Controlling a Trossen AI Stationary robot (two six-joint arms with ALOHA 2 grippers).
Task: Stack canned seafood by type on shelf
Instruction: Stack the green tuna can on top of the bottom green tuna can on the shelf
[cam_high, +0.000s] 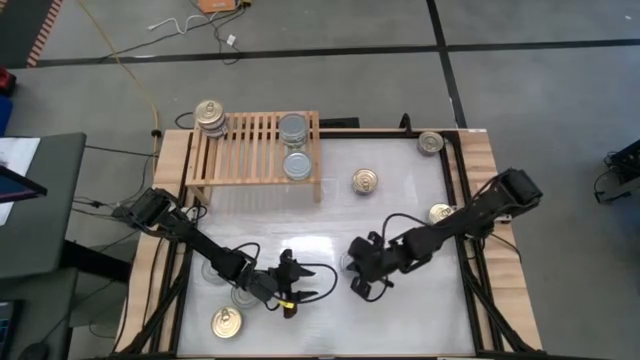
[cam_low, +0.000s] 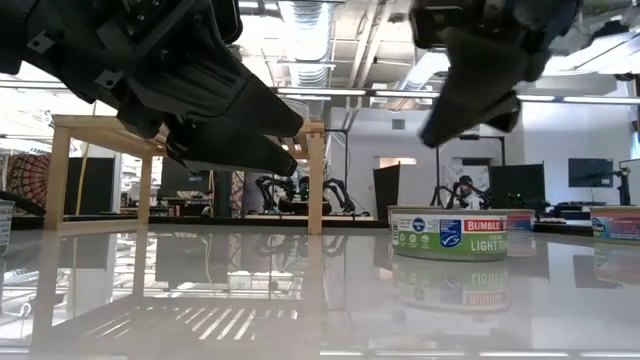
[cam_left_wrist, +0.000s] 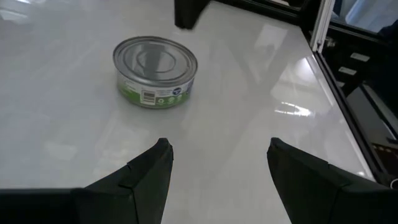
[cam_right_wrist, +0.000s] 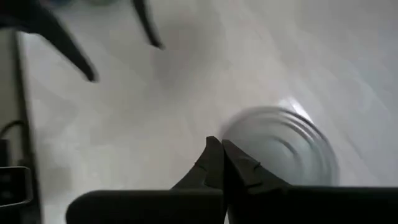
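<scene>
Left gripper (cam_high: 300, 287) hangs empty, fingers spread, near the tabletop's front edge, facing a short round silver-topped tin with a green label (cam_left_wrist: 155, 71). Right gripper (cam_right_wrist: 222, 163) is pinched closed, holding nothing. The tin looks rigid, dense and slick, so I'd squeeze its side wall.

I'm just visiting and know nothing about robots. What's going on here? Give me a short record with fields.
Setting: white table with two dark arms
Shelf: light-wood shelf at the far left of the table
On shelf: gold-topped cans stacked at its left end, two silver-topped cans toward its right
Loose cans: several on the table, among them a gold-topped can right of the shelf
Left gripper: open, empty, pointing at a silver-topped can
Right gripper: shut, low over the table beside a can
</scene>
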